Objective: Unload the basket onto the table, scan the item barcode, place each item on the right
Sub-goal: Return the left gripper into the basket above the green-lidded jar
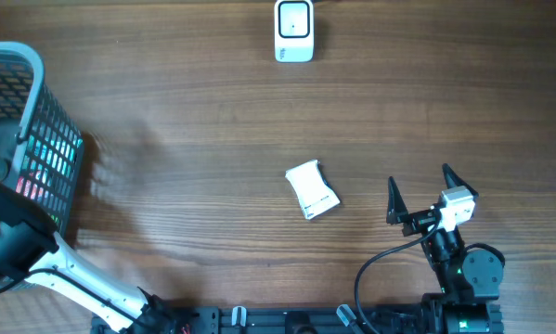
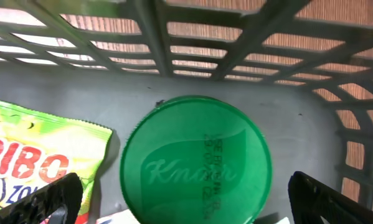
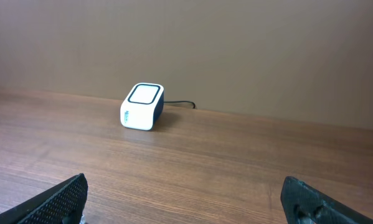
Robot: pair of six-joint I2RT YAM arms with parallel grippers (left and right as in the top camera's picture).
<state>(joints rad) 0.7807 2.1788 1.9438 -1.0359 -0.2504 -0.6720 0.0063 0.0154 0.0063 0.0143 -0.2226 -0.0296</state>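
Seemingly choosing something to scan, the wide-spread left claw (image 2: 186,186) hovers over a round green plastic lid (image 2: 195,155); the right claw (image 3: 183,186) waits equally wide.

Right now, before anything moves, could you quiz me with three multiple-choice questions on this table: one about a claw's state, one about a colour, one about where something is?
1. The right claw is:
A. shut on the white packet
B. open and empty
C. shut on nothing

2. The round lid below the left claw in the basket is:
A. red
B. blue
C. green

3. The white scanner stands:
A. at the table's far edge
B. in the basket
C. between the right claw's fingers

Answers:
1 B: its fingers stand wide apart over bare table, with the white packet lying apart from them.
2 C: the left wrist view shows the lid plainly green.
3 A: the overhead view shows it alone at the far side, opposite the arms.
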